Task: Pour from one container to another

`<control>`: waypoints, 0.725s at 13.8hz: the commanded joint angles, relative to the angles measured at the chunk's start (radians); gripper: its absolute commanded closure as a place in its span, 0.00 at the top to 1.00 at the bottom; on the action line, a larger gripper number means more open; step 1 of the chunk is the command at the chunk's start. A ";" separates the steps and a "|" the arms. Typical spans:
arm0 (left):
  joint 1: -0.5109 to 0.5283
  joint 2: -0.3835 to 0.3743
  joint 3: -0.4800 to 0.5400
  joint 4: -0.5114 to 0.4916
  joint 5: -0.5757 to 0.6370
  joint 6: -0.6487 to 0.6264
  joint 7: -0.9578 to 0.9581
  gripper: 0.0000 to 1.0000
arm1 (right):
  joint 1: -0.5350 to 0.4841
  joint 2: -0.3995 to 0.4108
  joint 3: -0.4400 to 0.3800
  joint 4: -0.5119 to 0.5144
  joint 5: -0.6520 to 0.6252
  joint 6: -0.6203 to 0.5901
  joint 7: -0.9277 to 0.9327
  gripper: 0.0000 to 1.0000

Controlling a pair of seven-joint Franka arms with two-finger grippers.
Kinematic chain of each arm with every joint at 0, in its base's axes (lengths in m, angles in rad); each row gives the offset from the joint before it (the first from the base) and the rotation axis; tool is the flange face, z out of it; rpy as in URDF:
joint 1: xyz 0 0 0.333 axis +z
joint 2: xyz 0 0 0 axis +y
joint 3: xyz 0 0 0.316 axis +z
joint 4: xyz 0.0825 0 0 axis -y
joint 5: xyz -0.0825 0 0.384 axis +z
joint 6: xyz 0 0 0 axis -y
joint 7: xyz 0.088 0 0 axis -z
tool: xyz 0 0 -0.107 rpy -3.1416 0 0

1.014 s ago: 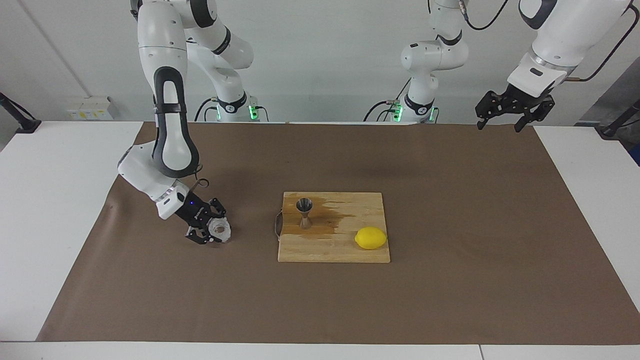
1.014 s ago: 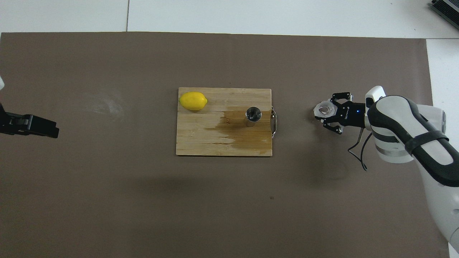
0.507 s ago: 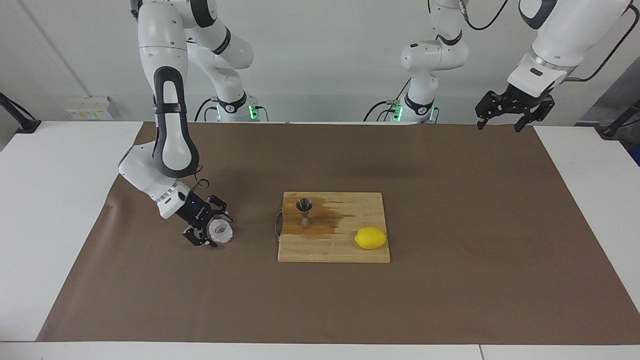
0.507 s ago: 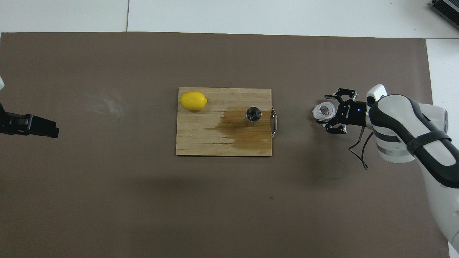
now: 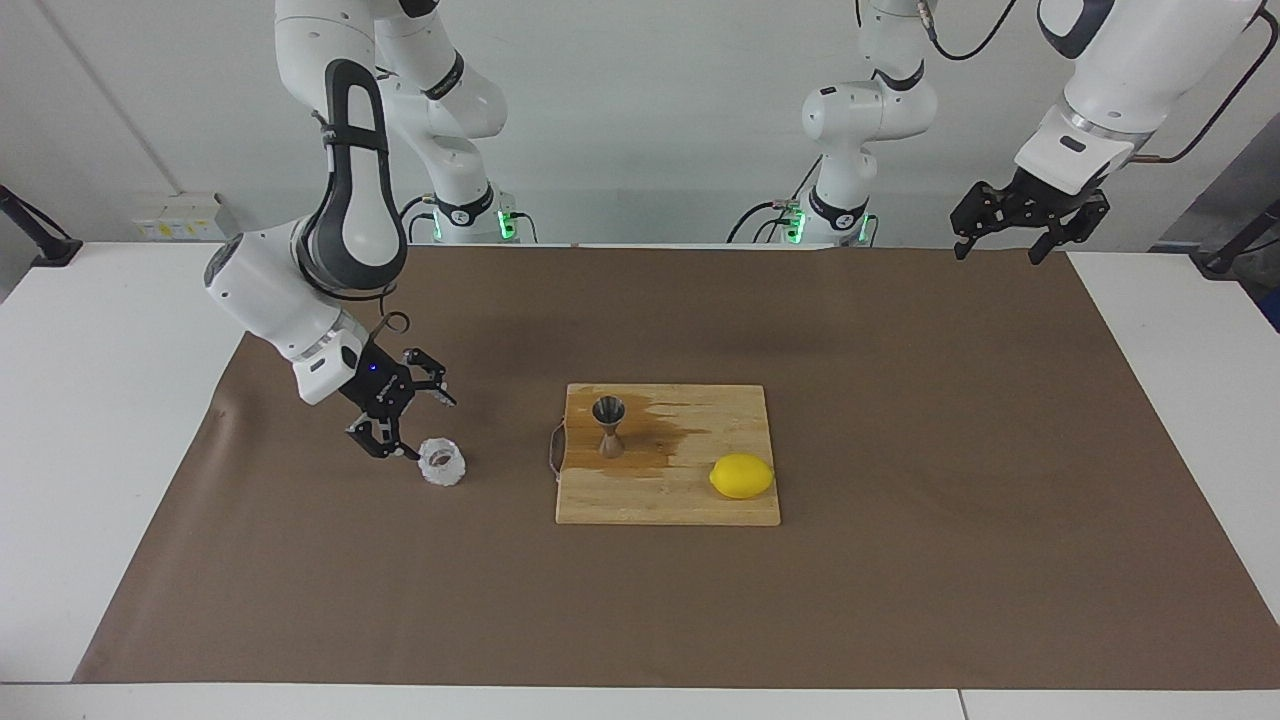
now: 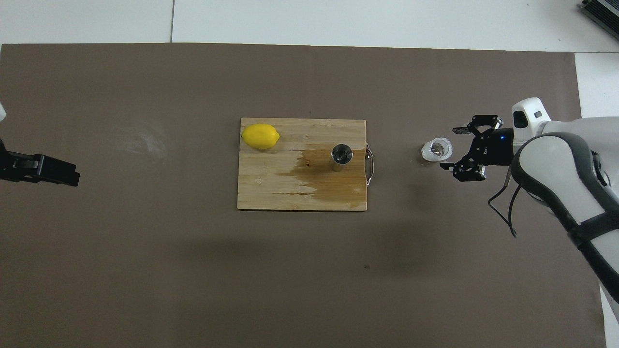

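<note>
The one container, a small clear knobbly cup (image 5: 442,462) (image 6: 436,149), stands upright on the brown mat, apart from the board's handle toward the right arm's end of the table. My right gripper (image 5: 425,428) (image 6: 454,148) hangs open just off the cup and a little above it, holding nothing. Another container, the steel hourglass jigger (image 5: 608,425) (image 6: 341,154), stands upright on the wooden cutting board (image 5: 680,505) (image 6: 271,193) in a dark wet stain. My left gripper (image 5: 1000,254) (image 6: 58,171) waits open, raised over the mat's edge at the left arm's end.
A yellow lemon (image 5: 741,476) (image 6: 260,136) lies on the board's corner toward the left arm's end, farther from the robots than the jigger. A metal handle (image 6: 369,164) sticks out of the board toward the cup. Brown mat (image 5: 900,600) covers the table.
My right gripper has opened, let go of the cup, and lifted back off it toward its own end. The cup stays standing on the mat. The left arm has not moved.
</note>
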 commanded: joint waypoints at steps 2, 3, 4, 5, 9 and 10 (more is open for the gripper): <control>-0.003 -0.028 0.006 -0.027 -0.002 -0.005 -0.007 1.00 | -0.011 -0.009 -0.002 -0.007 -0.145 -0.018 0.332 1.00; -0.003 -0.028 0.006 -0.027 -0.002 -0.005 -0.007 1.00 | -0.009 -0.009 -0.002 -0.007 -0.232 -0.021 0.477 1.00; -0.003 -0.028 0.006 -0.027 -0.002 -0.005 -0.007 1.00 | -0.009 -0.009 0.000 -0.006 -0.309 -0.050 0.586 1.00; -0.003 -0.028 0.006 -0.027 -0.002 -0.005 -0.007 1.00 | -0.009 -0.009 -0.002 0.010 -0.346 -0.100 0.654 1.00; -0.003 -0.028 0.006 -0.027 -0.002 -0.005 -0.007 1.00 | -0.014 -0.029 -0.005 0.117 -0.529 -0.346 0.989 1.00; -0.003 -0.028 0.006 -0.027 -0.002 -0.005 -0.007 1.00 | -0.006 -0.040 -0.003 0.143 -0.558 -0.401 1.127 1.00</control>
